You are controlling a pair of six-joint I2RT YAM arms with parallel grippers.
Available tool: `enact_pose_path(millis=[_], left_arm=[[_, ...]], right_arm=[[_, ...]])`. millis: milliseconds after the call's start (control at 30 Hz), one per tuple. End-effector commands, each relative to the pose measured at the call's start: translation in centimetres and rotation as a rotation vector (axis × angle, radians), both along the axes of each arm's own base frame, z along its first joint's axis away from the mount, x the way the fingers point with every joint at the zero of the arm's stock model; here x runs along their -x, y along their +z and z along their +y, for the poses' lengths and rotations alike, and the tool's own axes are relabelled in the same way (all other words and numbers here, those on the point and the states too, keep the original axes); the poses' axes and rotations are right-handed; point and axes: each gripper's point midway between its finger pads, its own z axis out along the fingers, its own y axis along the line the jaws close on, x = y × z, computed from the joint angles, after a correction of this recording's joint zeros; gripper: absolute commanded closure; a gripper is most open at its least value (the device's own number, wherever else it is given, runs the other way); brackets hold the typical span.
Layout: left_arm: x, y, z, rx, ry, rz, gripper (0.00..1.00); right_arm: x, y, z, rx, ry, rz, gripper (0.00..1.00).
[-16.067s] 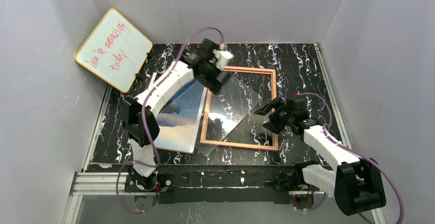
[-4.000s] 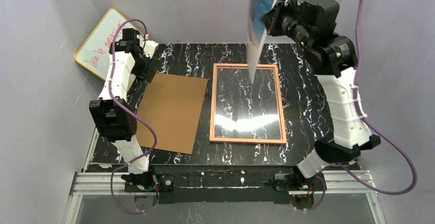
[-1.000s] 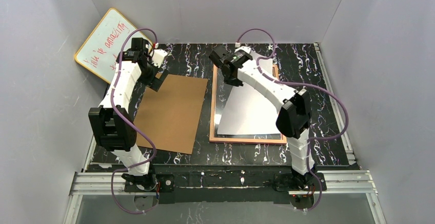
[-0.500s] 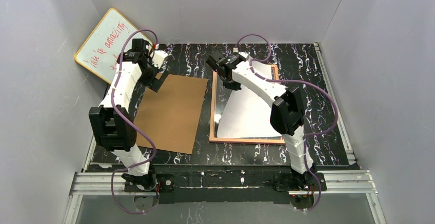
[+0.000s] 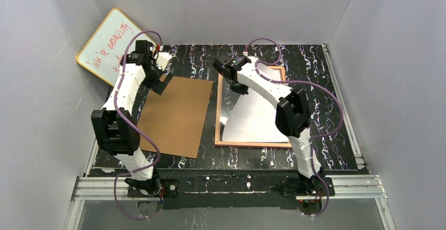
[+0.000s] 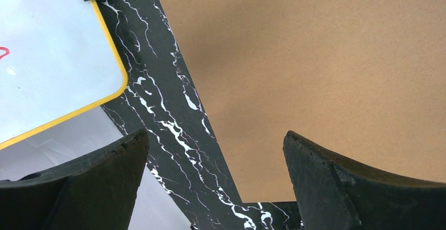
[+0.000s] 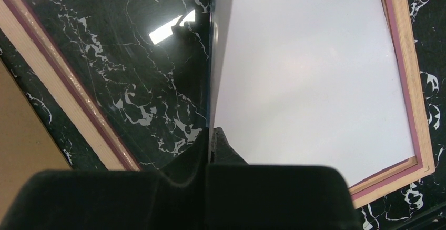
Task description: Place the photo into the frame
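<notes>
**Photo**: large rectangular print, plain white back up. It lay inside the frame, a thin rectangular picture frame with pink and light wood rails.
- Top view: the print's near and right parts lay flat. Its far left edge was lifted and bowed, leaving a strip of the clear pane bare on the left.
- Right wrist view: the photo ran edge-on into the right gripper, whose black pads were clamped shut on that edge. One corner sat just inside a corner of the frame. The pane showed marbling through it and a glare patch.

**Right gripper**: over the frame's far left part.

**Left gripper**: over the far left corner of the brown rectangular backing board. In the left wrist view the left gripper had its jaws spread wide with nothing between them. Below lay the backing board and the yellow-edged whiteboard.

**Surroundings**
- Whiteboard: red writing, leaning at the far left.
- Backing board: just beside the frame's left rail.
- Black marbled table: bare right of the frame.
- White walls: closing three sides.
</notes>
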Motion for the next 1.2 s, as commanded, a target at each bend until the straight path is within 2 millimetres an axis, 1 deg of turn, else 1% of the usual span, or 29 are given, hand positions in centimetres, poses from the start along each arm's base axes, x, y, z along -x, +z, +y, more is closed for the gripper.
enact_pose_path(millis=[0,167,267,300,367,433,467,500,533,667,1033,1167], left_arm=[[0.9,0.5,0.2,-0.012,-0.008,0.001,0.02],[0.9,0.3,0.3,-0.017,-0.006,0.005,0.02],[0.9,0.2,0.4,-0.021,-0.007,0.006,0.02],[0.9,0.2,0.4,-0.023,-0.008,0.006,0.02],[0.9,0.2,0.5,-0.026,-0.008,0.006,0.02],[0.9,0.1,0.5,-0.027,-0.009,0.008,0.02],[1.0,0.1,0.5,-0.028,-0.010,0.009,0.02],[0.9,0.1,0.5,-0.029,-0.012,0.008,0.02],[0.9,0.2,0.6,-0.033,-0.012,0.007,0.02],[1.0,0.2,0.8,-0.044,-0.012,0.006,0.02],[1.2,0.1,1.1,-0.063,-0.018,0.013,0.02],[1.4,0.1,1.1,-0.066,-0.019,0.016,0.02]], right_arm=[[-0.2,0.5,-1.0,0.026,-0.053,-0.016,0.99],[-0.3,0.1,-1.1,0.039,-0.050,-0.011,0.99],[-0.4,-0.3,-0.8,0.037,-0.021,0.004,0.99],[-0.4,-0.4,-0.6,0.032,-0.011,0.008,0.93],[-0.6,-0.6,0.0,0.011,0.019,0.014,0.67],[-0.8,-0.6,0.5,-0.005,0.035,0.010,0.37],[-0.9,-0.6,0.6,-0.013,0.039,0.010,0.24],[-1.0,-0.6,0.9,-0.023,0.050,0.009,0.15],[-1.1,-0.5,1.1,-0.035,0.061,0.007,0.11],[-1.3,-0.3,1.5,-0.057,0.076,-0.006,0.02],[-1.8,-0.6,1.8,-0.192,0.093,-0.030,0.01],[-2.2,-0.4,3.4,-0.309,0.166,-0.054,0.01]])
